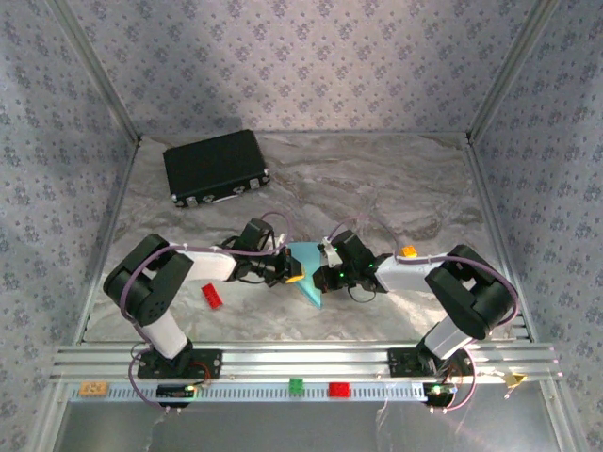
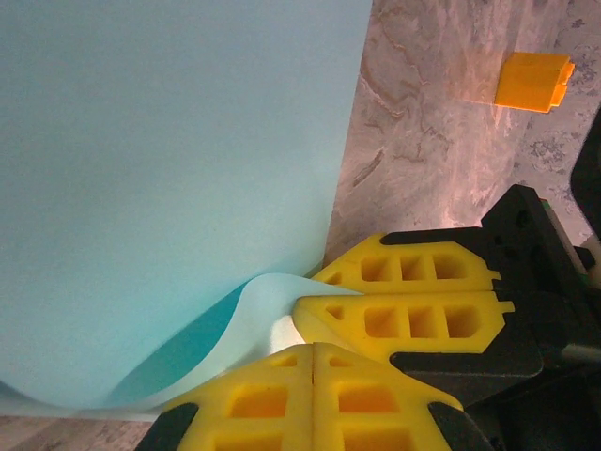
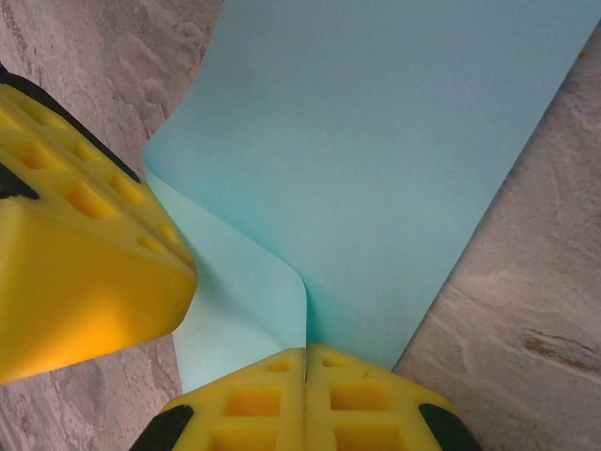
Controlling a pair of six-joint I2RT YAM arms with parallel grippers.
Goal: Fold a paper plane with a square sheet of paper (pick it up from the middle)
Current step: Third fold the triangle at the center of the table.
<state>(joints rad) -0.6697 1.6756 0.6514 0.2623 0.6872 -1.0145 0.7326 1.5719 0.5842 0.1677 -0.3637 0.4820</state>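
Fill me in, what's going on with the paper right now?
Both arms reach to the middle of the table and work the light-blue sheet of paper between them. The left gripper and the right gripper are each closed, and they appear to pinch the sheet side by side where one layer curls over another. The sheet is only part-folded, not yet a dart-shaped plane. The black case and the small red brick lie off to the left, apart from both grippers.
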